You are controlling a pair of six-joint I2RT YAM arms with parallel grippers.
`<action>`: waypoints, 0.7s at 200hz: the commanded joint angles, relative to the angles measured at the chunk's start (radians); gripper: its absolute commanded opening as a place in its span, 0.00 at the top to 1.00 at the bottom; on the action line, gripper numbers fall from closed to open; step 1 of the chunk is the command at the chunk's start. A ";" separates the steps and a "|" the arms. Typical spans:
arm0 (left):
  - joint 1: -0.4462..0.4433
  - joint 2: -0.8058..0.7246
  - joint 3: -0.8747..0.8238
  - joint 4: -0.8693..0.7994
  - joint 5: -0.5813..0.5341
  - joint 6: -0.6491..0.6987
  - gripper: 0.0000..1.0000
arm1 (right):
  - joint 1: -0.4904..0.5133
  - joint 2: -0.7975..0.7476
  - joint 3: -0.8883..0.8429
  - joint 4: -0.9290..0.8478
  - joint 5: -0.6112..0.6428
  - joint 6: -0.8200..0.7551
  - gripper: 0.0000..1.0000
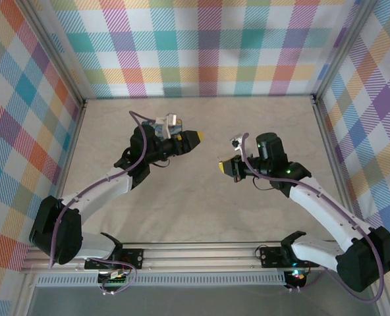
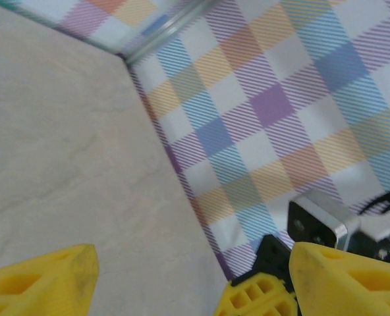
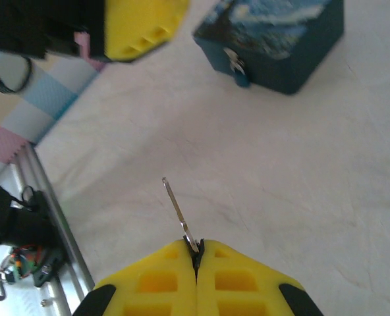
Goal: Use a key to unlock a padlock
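The key [image 3: 178, 209] is a slim metal strip sticking out from the tips of my right gripper [image 3: 196, 250], which is shut on it above the bare tabletop. Further ahead stands a dark blue painted tin [image 3: 274, 39], with the small blue padlock [image 3: 238, 70] hanging on its front face. From above, my right gripper [image 1: 222, 168] points left toward my left gripper [image 1: 196, 138], a short gap between them. My left gripper [image 2: 192, 263] stands open over the table with nothing between its yellow fingers [image 2: 43, 280]. One of those fingers [image 3: 142, 26] hangs right of the tin.
The tin [image 1: 162, 130] lies partly under the left wrist near the back of the table [image 1: 201, 210]. Plaid walls [image 1: 201, 46] close in the back and both sides, and a metal rail [image 1: 195, 253] runs along the near edge. The right gripper's finger [image 2: 257, 296] shows before the plaid wall.
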 commanded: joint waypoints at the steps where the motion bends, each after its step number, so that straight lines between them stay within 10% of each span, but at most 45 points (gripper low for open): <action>1: -0.037 0.012 0.058 0.084 0.097 0.017 0.27 | -0.002 0.008 0.056 0.114 -0.144 0.015 1.00; 140: -0.117 0.055 0.113 0.039 0.135 0.090 0.66 | -0.002 0.053 0.126 0.121 -0.103 0.135 1.00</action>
